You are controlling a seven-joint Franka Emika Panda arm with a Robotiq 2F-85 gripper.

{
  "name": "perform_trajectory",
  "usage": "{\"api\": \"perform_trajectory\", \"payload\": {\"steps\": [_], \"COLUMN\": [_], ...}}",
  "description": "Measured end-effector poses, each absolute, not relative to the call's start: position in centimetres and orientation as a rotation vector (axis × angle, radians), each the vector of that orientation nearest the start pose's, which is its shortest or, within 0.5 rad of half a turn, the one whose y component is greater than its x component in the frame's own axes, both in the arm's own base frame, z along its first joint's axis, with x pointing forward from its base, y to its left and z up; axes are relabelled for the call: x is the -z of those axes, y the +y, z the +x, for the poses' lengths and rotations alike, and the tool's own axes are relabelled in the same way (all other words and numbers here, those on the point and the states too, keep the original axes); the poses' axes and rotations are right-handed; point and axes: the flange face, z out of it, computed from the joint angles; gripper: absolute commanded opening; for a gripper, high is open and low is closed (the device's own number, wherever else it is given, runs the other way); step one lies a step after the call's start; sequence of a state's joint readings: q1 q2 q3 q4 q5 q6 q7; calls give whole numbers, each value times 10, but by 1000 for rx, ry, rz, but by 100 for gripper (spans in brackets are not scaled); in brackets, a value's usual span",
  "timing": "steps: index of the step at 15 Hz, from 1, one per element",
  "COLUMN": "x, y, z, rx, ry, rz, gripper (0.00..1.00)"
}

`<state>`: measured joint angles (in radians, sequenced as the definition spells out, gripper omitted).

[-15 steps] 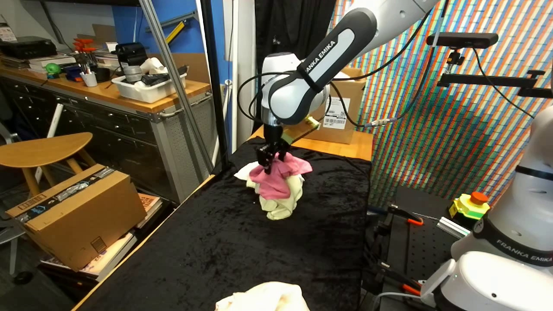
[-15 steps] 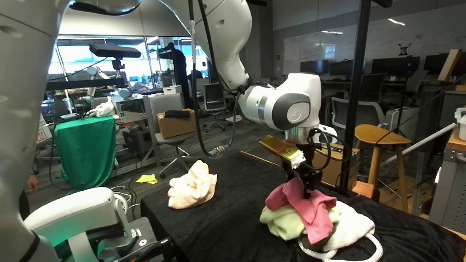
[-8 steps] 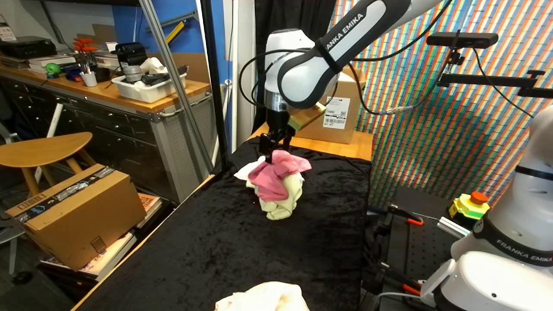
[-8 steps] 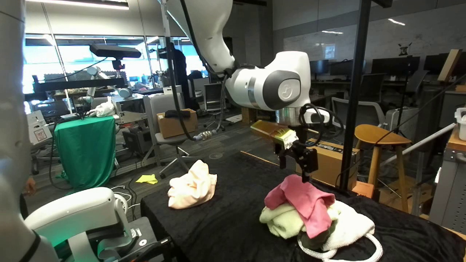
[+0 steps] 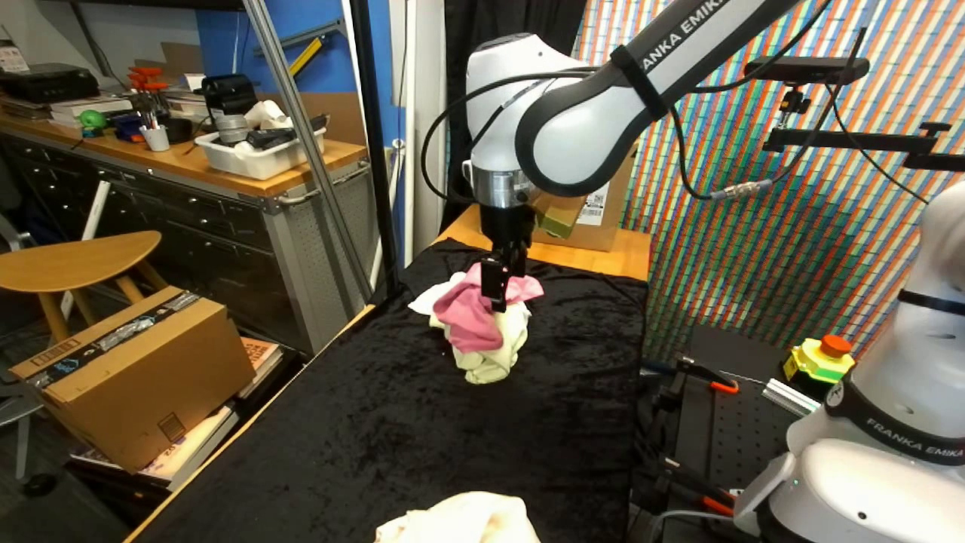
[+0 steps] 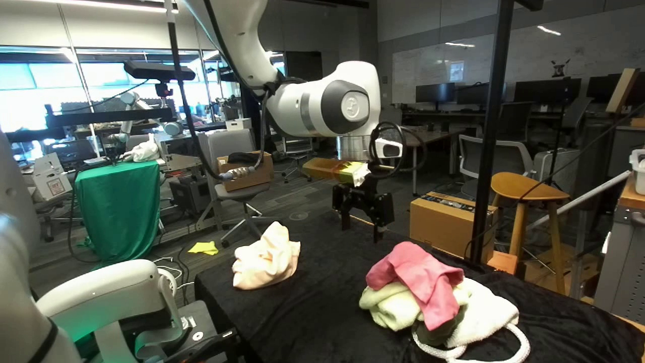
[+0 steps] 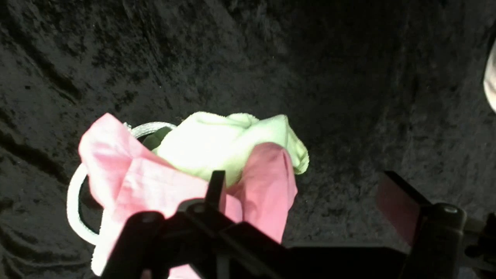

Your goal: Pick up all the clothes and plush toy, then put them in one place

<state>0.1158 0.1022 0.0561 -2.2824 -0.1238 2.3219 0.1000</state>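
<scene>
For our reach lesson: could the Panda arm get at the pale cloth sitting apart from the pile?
Probably yes: the gripper hangs open, gripping nothing, and nothing seen covers the pale cloth or blocks the way.

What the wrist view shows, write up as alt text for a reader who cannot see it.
An open gripper, holding nothing, partly hides a pink cloth draped over a pale green cloth on black fabric. A white cloth and a rope loop show at the left; a cream cloth is cut off by the right edge.
</scene>
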Motion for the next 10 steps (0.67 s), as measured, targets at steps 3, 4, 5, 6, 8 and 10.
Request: {"api": "perform_trajectory", "payload": {"steps": [3,4,5,6,8,10], "x": [-301,-299,-296,-293,-287,-279], "y": [119,132,146,160,190,220], "z": [487,478,470,462,446,430], "rx": [-120,-129,-139,-151,-166,-172], "ry": [-440,-496,-551,-604,-715,-822], "rz": [-3218,-3211,-3203,-3195,-3174,-3146], "gripper": [100,100,100,100,100,100]}}
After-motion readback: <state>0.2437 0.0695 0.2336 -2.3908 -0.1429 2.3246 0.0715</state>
